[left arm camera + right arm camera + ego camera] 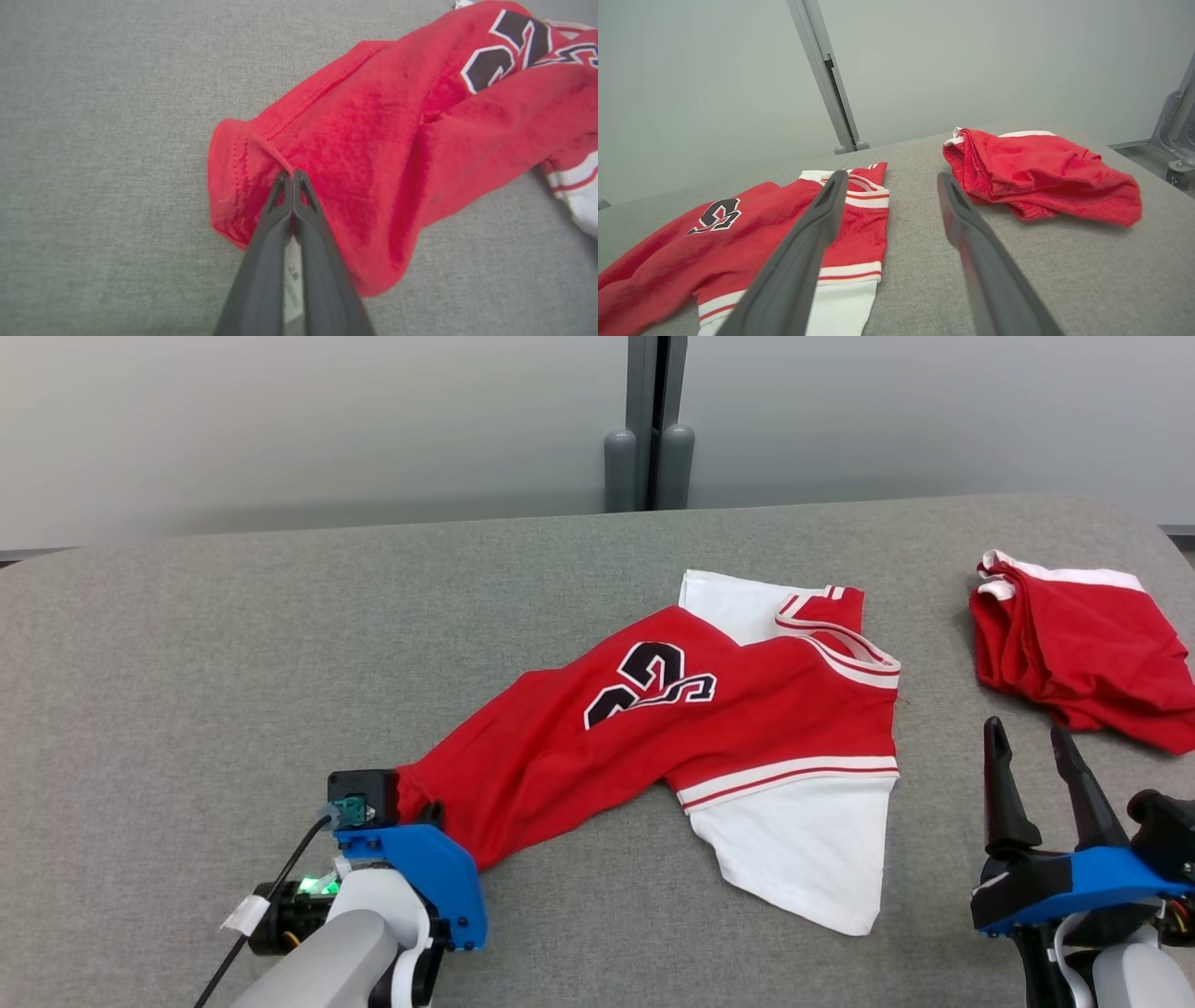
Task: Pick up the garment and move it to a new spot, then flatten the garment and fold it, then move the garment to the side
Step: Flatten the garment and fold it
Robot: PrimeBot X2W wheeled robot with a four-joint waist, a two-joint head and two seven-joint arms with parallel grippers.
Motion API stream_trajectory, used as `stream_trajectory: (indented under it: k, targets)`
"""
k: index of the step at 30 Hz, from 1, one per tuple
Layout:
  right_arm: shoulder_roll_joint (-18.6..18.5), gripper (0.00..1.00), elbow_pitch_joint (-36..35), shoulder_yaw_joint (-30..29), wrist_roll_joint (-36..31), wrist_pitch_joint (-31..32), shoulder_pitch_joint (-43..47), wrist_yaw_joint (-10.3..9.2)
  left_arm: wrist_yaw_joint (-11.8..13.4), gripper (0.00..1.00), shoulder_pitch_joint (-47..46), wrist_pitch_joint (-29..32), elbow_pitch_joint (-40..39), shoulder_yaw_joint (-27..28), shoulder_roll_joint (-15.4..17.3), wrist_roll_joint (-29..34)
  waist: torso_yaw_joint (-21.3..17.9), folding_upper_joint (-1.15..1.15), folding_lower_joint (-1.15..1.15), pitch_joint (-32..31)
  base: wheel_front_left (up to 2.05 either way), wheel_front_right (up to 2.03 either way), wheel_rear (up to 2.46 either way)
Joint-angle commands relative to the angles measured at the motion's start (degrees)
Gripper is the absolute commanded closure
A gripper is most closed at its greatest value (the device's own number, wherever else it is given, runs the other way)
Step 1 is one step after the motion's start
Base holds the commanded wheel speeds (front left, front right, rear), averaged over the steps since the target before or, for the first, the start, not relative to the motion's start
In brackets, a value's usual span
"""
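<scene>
Where the garment (560,756) rumples, its black number (651,684) is unreadable.

Jersey (747,728) left of other garment (1074,649)

A wide table (233,644) covered in grey woven fabric, with rounded far corners, stretches across the foreground under soft, even light that throws only faint shadows. Behind it stands a plain pale grey wall (280,420), split by a darker grey upright post (640,383) whose two rounded feet (619,467) sit just past the table's far edge. At the far right of the right wrist view, a grey metal bracket (1176,121) rises beside a strip of grey floor (1146,156).
</scene>
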Motion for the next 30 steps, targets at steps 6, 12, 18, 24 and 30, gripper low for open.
stream_trajectory:
  k: [6,12,18,24,30]
  targets:
    - [-0.18,0.00,-0.05,-0.17,-0.37,0.11,1.23,0.01,-1.35,1.00,-1.88,-5.99,0.30,1.04,-0.21,1.57,1.17,0.00,0.00,-1.00,0.00,0.00,0.00]
    - [-0.17,0.00,-0.04,-0.21,-0.52,0.42,2.05,0.01,-0.79,1.00,-0.22,-11.23,-5.31,1.61,1.87,3.35,2.87,0.00,0.00,-2.02,0.00,0.00,0.00]
    - [-0.19,0.00,0.31,0.00,-0.66,0.89,2.97,0.01,1.56,1.00,5.16,-11.72,-13.84,0.30,4.33,3.84,4.01,0.00,0.00,-2.10,0.00,0.00,0.00]
    - [-0.18,0.00,0.54,-0.53,-0.75,1.73,3.79,0.01,2.88,1.00,11.84,-8.62,-16.22,-1.47,3.98,0.95,4.16,0.00,0.00,-1.64,0.00,0.00,0.00]
    - [-0.18,0.00,1.28,-1.32,-1.48,2.87,3.91,0.01,2.27,1.00,12.70,-9.45,-12.75,-0.92,2.80,-0.44,3.56,0.00,0.00,-1.35,0.00,0.00,0.00]
